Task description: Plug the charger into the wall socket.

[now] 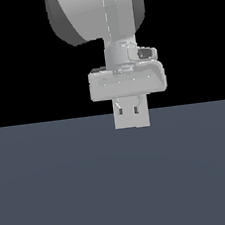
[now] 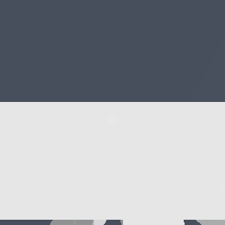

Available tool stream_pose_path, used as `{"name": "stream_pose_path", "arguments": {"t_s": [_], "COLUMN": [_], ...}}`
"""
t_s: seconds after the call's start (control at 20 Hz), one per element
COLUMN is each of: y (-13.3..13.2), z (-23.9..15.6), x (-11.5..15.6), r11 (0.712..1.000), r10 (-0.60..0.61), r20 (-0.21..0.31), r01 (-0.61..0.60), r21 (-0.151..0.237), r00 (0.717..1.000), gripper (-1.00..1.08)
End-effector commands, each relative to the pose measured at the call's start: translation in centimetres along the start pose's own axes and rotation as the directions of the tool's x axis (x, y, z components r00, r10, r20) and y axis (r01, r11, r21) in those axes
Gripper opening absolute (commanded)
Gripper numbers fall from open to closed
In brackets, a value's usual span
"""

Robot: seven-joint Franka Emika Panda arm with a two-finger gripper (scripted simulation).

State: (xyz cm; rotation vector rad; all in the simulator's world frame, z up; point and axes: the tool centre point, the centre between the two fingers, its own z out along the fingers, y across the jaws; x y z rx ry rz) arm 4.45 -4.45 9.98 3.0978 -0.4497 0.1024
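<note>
Though hard to see much, looks like the tool (image 1: 130, 113) pinching the charger (image 1: 132, 121) just above the table (image 1: 54, 191). Probably light, rigid, slick plastic; best held by flat sides.

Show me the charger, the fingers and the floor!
charger (image 1: 132, 122): exterior view, its lower front face.
fingers (image 1: 118, 106): exterior view, the finger on that view's left.
floor (image 1: 54, 191): exterior view, a bare part.
</note>
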Motion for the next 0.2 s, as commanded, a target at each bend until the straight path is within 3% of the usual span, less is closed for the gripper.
{"name": "stream_pose_path", "arguments": {"t_s": [0.0,0.15], "y": [-0.03,-0.04], "z": [0.01,0.01], "x": [0.39,0.51], "r11": [1.000,1.000], "r10": [0.000,0.000], "r20": [0.000,0.000], "r01": [0.000,0.000], "r21": [0.000,0.000], "r00": [1.000,1.000], "gripper": [-1.00,-1.00]}}
